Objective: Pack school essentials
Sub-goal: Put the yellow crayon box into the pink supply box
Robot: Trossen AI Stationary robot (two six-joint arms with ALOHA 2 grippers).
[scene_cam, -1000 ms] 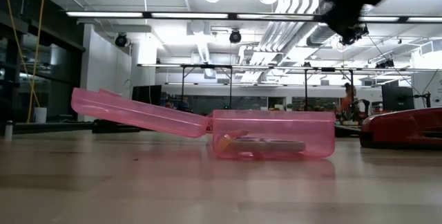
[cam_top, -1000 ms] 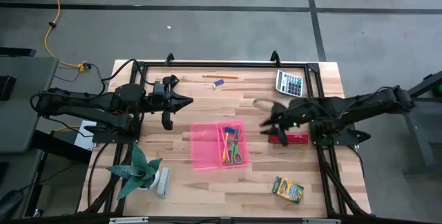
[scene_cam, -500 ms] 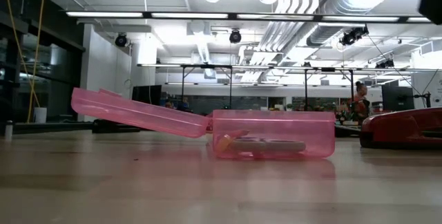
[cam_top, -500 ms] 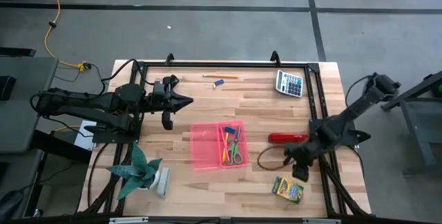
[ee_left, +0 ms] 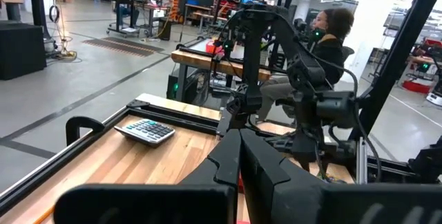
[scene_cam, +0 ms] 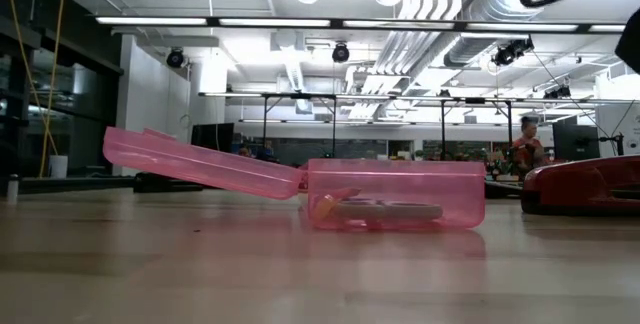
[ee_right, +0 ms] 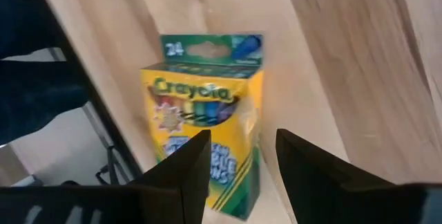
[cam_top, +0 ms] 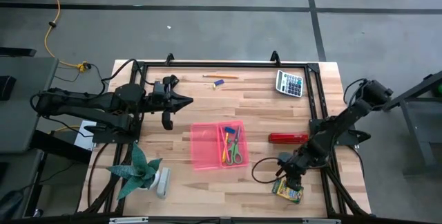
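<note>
The yellow-green crayon box (cam_top: pixel 289 191) lies flat near the table's near right corner and fills the right wrist view (ee_right: pixel 207 131). My right gripper (cam_top: pixel 285 175) (ee_right: pixel 243 162) hovers open just above it, pointing down, touching nothing. The open pink case (cam_top: pixel 217 144) (scene_cam: pixel 395 194) holds green-handled scissors (cam_top: pixel 235 151) and thin yellow, orange and pink pencils (cam_top: pixel 225 144); its lid (scene_cam: pixel 200 164) lies open to the left. A pencil (cam_top: pixel 219 77) and a blue eraser (cam_top: pixel 219 83) lie by the far edge. My left gripper (cam_top: pixel 185 101) (ee_left: pixel 242 156) waits shut, above the table left of the case.
A red stapler (cam_top: pixel 289 137) (scene_cam: pixel 585 184) lies right of the case. A calculator (cam_top: pixel 290 83) (ee_left: pixel 146 131) sits at the far right. A plant in a pot (cam_top: pixel 141 172) is at the near left. A black frame rail (cam_top: pixel 323 162) runs along the right side. A person (ee_left: pixel 331 34) sits beyond the table.
My right gripper has swung from above the stapler toward the table's near edge and come down over the crayon box. The case, its contents and the left arm have kept still.
</note>
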